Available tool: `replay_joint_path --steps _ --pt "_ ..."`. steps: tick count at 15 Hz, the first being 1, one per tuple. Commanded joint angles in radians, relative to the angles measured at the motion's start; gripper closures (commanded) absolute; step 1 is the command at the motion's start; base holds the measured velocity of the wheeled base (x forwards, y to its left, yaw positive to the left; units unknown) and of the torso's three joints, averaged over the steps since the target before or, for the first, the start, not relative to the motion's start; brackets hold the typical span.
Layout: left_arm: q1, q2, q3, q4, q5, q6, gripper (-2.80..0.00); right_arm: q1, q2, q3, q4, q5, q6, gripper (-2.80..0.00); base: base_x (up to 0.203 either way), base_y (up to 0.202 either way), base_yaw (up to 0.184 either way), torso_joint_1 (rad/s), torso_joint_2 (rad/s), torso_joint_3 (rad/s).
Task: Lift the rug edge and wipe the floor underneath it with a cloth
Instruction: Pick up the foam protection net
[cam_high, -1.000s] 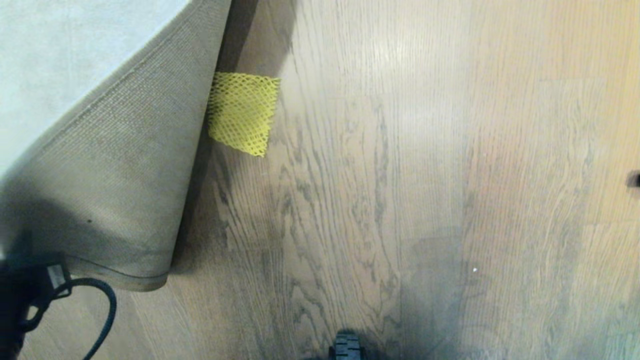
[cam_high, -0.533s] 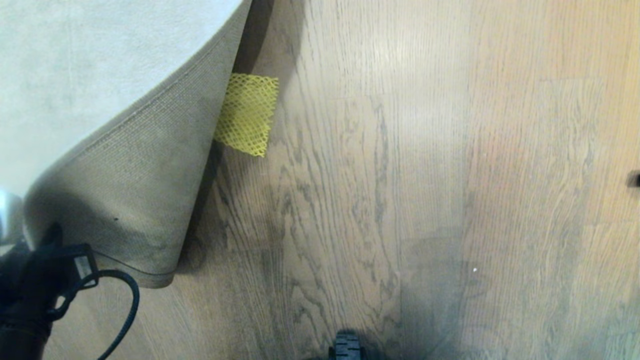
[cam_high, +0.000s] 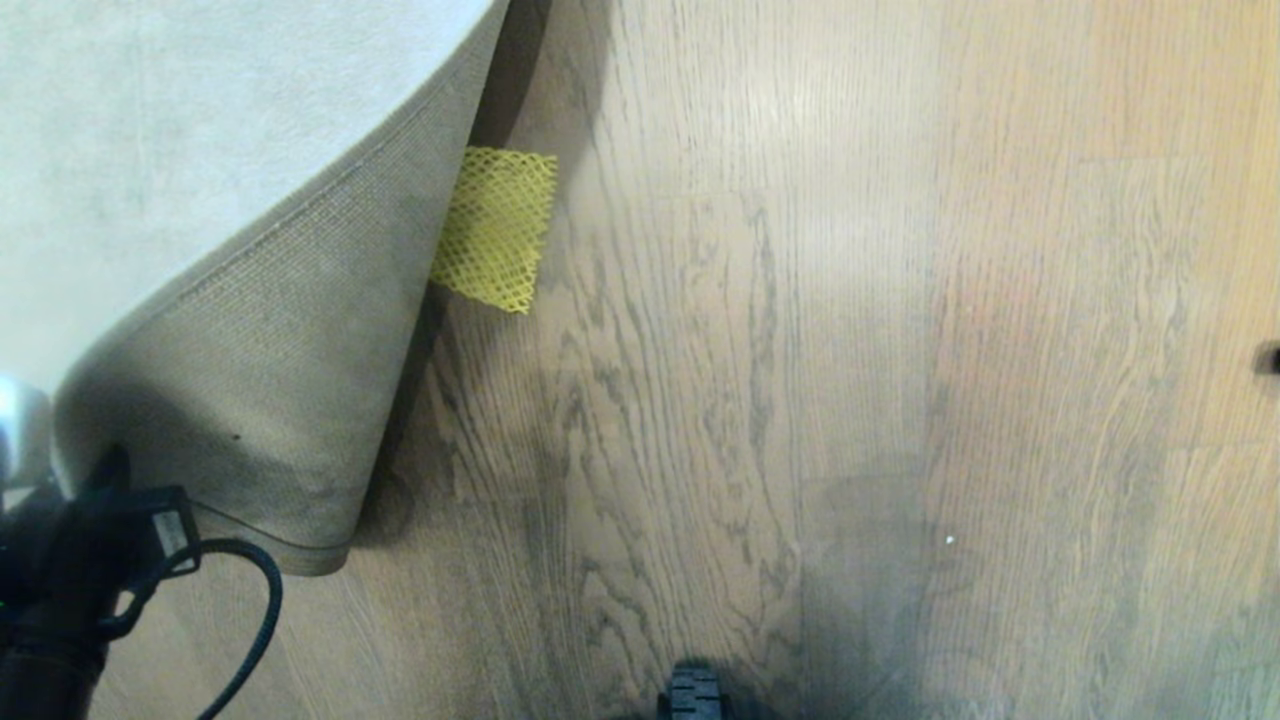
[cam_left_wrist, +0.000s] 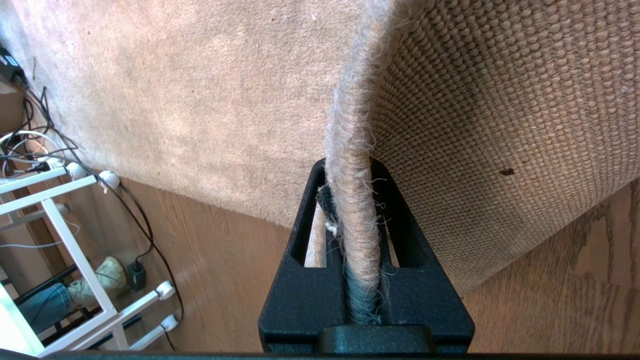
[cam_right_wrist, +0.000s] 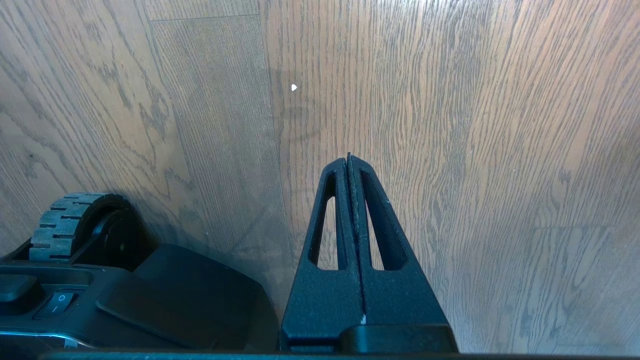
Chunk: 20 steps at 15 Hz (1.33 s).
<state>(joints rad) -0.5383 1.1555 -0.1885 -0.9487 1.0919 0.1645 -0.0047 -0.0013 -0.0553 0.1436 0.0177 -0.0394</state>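
The rug edge (cam_high: 260, 400) is lifted and folded back at the left of the head view, its beige woven backing facing up. My left gripper (cam_high: 100, 480) is shut on its bound border (cam_left_wrist: 350, 210) at the lower left. The yellow mesh cloth (cam_high: 495, 228) lies flat on the wood floor (cam_high: 800, 350), its left part hidden behind the raised fold. My right gripper (cam_right_wrist: 348, 160) is shut with nothing in it, hanging over bare floor (cam_right_wrist: 450, 125) next to the robot's base. It is outside the head view.
The pale rug top (cam_high: 150, 150) fills the upper left. A base wheel (cam_high: 693, 695) shows at the bottom edge. In the left wrist view, a white rack (cam_left_wrist: 75, 210) and cables (cam_left_wrist: 140, 210) stand beyond the rug. A small dark object (cam_high: 1268, 358) sits at the right edge.
My left gripper has carried the rug corner to the right and a little up the picture. The fold now hides more of the cloth's left side. The right arm has not moved.
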Motion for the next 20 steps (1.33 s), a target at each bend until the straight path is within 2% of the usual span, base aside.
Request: replay_joint_path --steps 1,10,17,20 --pt "0.0 0.0 0.0 -0.005 0.006 0.001 0.0 0.0 0.001 0.0 0.001 0.001 -0.001 0.0 0.0 0.0 0.0 0.0 0.0 0.0" --pt "0.0 -0.004 0.005 -0.007 0.006 0.001 0.0 0.0 0.001 0.0 0.001 0.001 -0.001 0.0 0.0 0.0 0.0 0.0 0.0 0.0" --pt "0.0 -0.005 0.012 -0.008 0.005 -0.013 0.0 0.0 0.001 0.001 0.001 0.001 -0.001 0.0 0.0 0.151 -0.007 0.001 0.0 0.002" --pt "0.0 -0.008 0.014 -0.008 0.006 -0.011 0.0 0.0 0.001 0.001 0.001 0.001 -0.001 0.0 0.0 0.028 -0.001 0.001 0.0 0.001"
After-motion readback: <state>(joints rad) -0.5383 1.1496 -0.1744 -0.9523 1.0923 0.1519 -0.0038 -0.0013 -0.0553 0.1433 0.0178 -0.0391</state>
